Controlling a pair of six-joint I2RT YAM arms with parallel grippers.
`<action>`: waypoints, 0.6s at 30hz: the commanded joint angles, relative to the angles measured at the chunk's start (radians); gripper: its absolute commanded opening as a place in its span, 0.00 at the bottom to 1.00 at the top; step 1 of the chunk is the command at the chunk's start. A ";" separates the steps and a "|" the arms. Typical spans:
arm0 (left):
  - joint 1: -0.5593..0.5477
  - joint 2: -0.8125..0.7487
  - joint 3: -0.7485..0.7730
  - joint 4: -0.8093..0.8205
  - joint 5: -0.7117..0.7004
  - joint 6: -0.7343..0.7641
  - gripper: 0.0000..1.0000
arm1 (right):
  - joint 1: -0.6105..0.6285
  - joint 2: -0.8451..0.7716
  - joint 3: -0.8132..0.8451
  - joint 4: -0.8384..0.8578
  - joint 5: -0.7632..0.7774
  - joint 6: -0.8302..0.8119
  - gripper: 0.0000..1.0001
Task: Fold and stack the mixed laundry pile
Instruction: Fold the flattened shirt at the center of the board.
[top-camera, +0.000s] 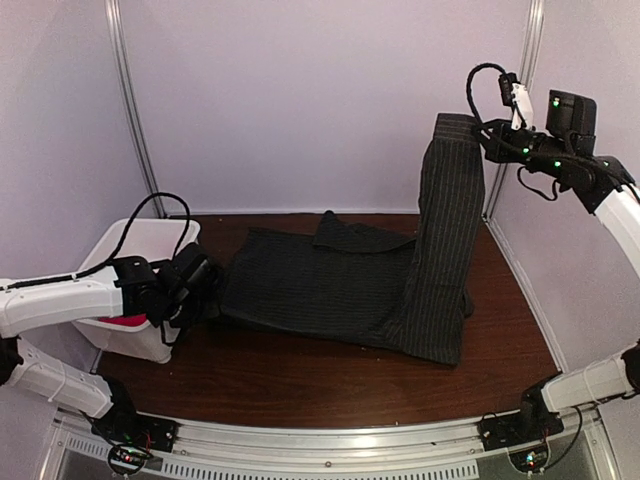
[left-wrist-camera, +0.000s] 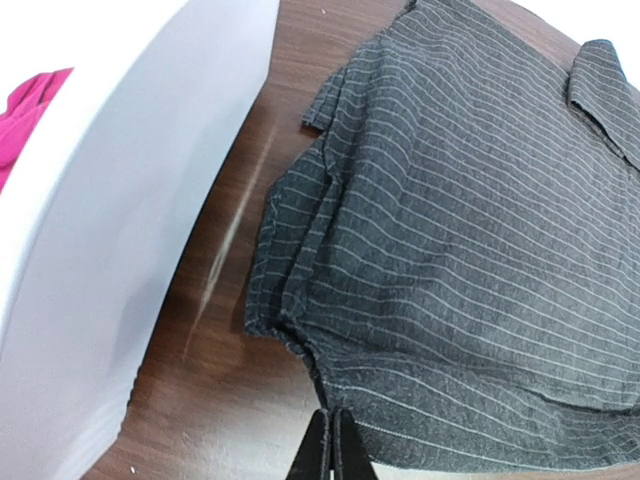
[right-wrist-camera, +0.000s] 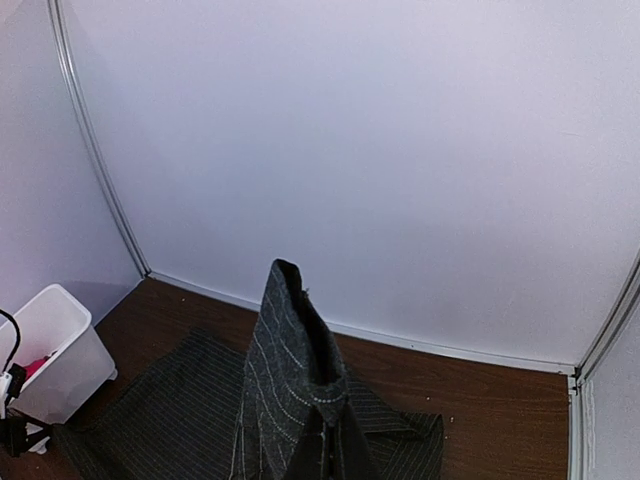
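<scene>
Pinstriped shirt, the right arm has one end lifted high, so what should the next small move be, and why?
Probably swing the right gripper leftward and down, laying the raised end of the pinstriped shirt over the part lying flat on the table. The left gripper looks pinched on the opposite hem, anchoring it for a fold.
</scene>
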 joint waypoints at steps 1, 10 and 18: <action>0.039 0.051 0.050 0.076 -0.002 0.083 0.00 | -0.015 0.050 0.063 0.046 0.038 -0.039 0.00; 0.100 0.186 0.120 0.121 0.006 0.136 0.00 | -0.034 0.204 0.198 0.083 0.017 -0.083 0.00; 0.153 0.252 0.165 0.176 -0.004 0.191 0.00 | -0.035 0.317 0.264 0.125 -0.005 -0.096 0.00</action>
